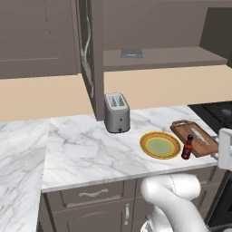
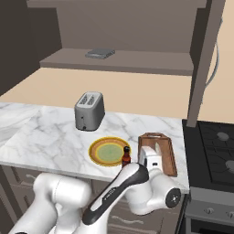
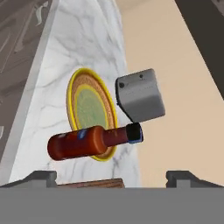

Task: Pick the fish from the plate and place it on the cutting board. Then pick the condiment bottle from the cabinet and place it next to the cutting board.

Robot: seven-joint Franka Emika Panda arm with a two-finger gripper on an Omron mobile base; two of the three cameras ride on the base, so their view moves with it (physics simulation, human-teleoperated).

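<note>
Dark finger tips of the claw [image 3: 111, 177] stand wide apart and empty, just short of the condiment bottle [image 3: 92, 142]. The bottle stands on the marble table [image 1: 86, 149] between the plate [image 1: 159, 145] and the cutting board [image 1: 195, 138], where the fish [image 1: 198, 135] lies. The bottle looks rigid, smooth, light and tippy; its body offers better hold than the neck. Plate and toaster [image 1: 117, 112] crowd one side.

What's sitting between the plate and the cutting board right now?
The bottle stands upright on the counter between the plate and the cutting board, at their front edges; the left base view shows this best.
</note>
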